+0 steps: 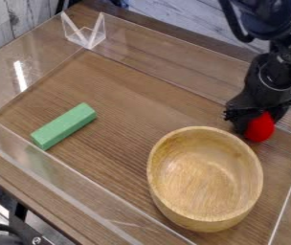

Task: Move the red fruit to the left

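Probably light and slippery, the red fruit [259, 128] at the frame's right is best taken around its middle, where it seems clasped by the partly open gripper [255, 122].

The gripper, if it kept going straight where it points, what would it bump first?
Probably the red fruit, right at the fingertips of the gripper, though depth is hard to judge here.

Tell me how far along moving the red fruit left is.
The tool is already down at the red fruit, its fingers right against it. Whether the grip is firm can't be told. The fruit sits near the right edge, behind the wooden bowl; the leftward move remains.
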`<state>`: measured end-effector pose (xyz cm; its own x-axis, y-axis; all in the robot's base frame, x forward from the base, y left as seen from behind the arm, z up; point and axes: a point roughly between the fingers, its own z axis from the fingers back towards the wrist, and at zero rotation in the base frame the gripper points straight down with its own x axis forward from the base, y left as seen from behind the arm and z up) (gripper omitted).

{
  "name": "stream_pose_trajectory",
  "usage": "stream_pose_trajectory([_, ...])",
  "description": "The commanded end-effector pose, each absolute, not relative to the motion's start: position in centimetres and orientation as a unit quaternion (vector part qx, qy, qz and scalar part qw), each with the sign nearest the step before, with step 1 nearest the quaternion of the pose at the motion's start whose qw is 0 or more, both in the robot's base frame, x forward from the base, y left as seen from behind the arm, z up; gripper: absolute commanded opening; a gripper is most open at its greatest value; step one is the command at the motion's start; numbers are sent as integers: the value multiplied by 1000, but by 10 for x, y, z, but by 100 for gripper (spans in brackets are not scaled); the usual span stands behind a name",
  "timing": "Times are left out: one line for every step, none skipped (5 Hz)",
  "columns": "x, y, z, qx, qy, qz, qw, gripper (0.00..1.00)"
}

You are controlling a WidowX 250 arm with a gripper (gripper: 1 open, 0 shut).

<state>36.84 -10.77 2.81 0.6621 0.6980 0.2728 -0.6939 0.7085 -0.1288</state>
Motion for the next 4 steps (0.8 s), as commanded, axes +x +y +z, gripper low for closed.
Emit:
stream_pose_trajectory([378,-111,42,-18,-175,379,909,100])
stream_pose_trajectory([376,-109,39,-12,-174,378,909,100])
stream_pose_trajectory([374,-106,35,-7,-175,379,909,0])
stream_pose_trajectory([372,-103,32,-2,-175,379,909,100])
